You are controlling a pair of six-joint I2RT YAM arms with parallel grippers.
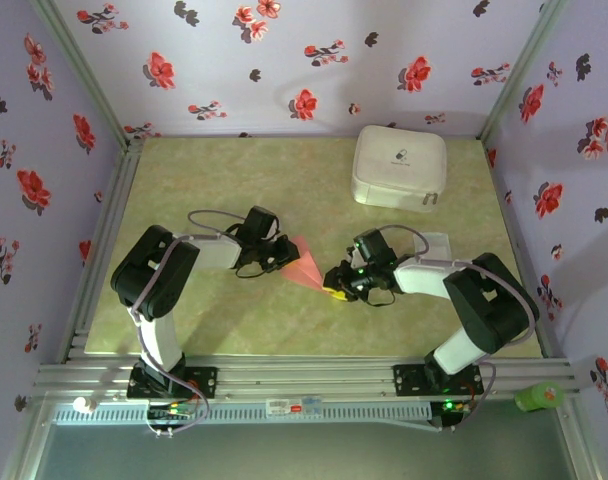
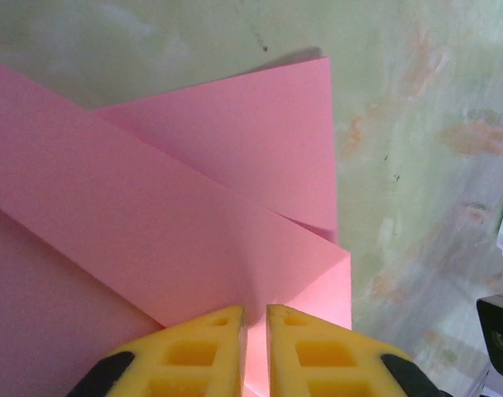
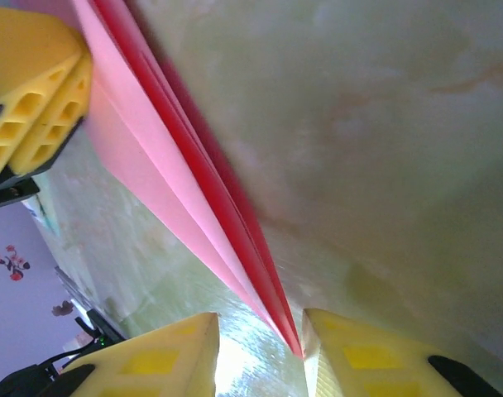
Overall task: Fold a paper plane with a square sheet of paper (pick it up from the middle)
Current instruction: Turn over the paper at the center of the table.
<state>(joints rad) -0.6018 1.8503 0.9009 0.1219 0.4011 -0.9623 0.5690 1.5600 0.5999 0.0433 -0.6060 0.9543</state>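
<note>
1. Two grippers are working on one paper (image 1: 304, 263), which is lying near the middle of the table (image 1: 184, 170). It is already folded into a pointed wedge, with its tip aiming right and near.
2. The left gripper (image 1: 272, 256) is pinching the wedge's wide left end. In its wrist view the yellow fingers (image 2: 194, 351) are sitting almost together, with a thin strip of paper clamped in the slit.
3. The right gripper (image 1: 336, 287) is straddling the tip. Its jaws are standing apart, narrow rather than wide, and the point is lying between them close to one finger. Nothing looks gripped there.
4. The step in hand seems to be setting the nose folds, roughly midway through. No wings are showing yet.
5. The next move calls for the right jaws to meet squarely on the tip's layers while the left grip is steadying the far end. That way the layers are not sliding or fanning.
6. The top view is giving the layout, with the white case (image 1: 399, 166) far right and well apart, but not the jaw gaps.
7. The left wrist view is showing diagonal flaps overlapping. The right wrist view is showing the same layers edge-on, slightly fanned.
</note>
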